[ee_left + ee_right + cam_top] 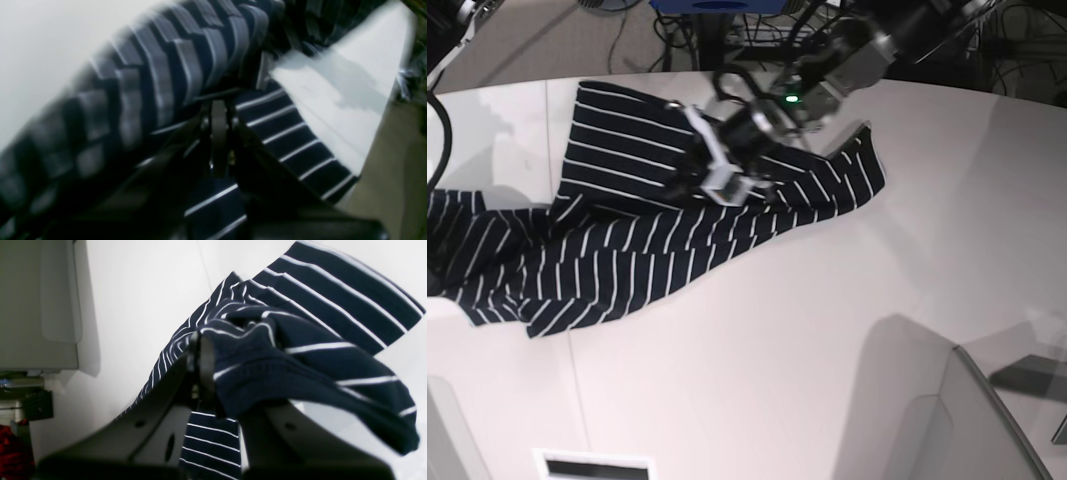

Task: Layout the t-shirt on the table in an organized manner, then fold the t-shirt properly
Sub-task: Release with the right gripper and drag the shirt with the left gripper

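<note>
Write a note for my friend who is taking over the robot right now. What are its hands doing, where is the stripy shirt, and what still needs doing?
Left gripper: shut on a pinch of the t-shirt, over the shirt's middle.
Right gripper: shut on a bunched fold of the t-shirt; the base view does not show it.
T-shirt: on the table, toward its far left part, crumpled and twisted, with one part spread flat at the back.
Done: both arms have hold of the cloth.
Left: spread the shirt out flat and tidy, then fold it. No fold is made yet.
</note>
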You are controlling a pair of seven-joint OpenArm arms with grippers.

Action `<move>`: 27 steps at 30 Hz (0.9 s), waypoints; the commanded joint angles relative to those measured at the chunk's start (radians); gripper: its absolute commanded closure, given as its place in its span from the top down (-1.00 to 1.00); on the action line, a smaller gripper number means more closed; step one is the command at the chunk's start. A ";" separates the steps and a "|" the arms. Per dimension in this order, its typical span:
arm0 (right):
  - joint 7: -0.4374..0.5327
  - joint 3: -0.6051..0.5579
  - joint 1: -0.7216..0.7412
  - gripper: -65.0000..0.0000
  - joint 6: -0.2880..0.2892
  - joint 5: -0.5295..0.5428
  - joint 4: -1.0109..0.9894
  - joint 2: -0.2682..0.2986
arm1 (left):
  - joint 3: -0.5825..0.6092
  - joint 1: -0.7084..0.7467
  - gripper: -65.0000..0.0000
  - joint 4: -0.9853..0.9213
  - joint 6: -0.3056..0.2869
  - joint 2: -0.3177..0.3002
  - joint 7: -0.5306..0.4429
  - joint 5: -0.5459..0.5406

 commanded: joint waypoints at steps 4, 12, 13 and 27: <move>0.020 0.009 0.014 -0.98 0.004 0.021 0.017 0.022 | 0.113 -0.085 -1.00 -0.190 -0.001 0.064 -0.018 -0.007; 0.023 0.033 0.023 -0.99 0.004 0.021 0.011 0.063 | 0.118 -0.097 -1.00 -0.266 0.065 -0.045 -0.017 -0.007; 0.025 0.036 0.029 -0.99 0.004 0.021 0.011 0.065 | 0.113 -0.097 -1.00 -0.266 0.072 -0.072 -0.017 -0.007; 0.057 0.027 0.094 -0.99 0.014 0.024 0.010 0.073 | 0.007 -0.191 -1.00 -0.339 0.111 -0.258 0.061 -0.007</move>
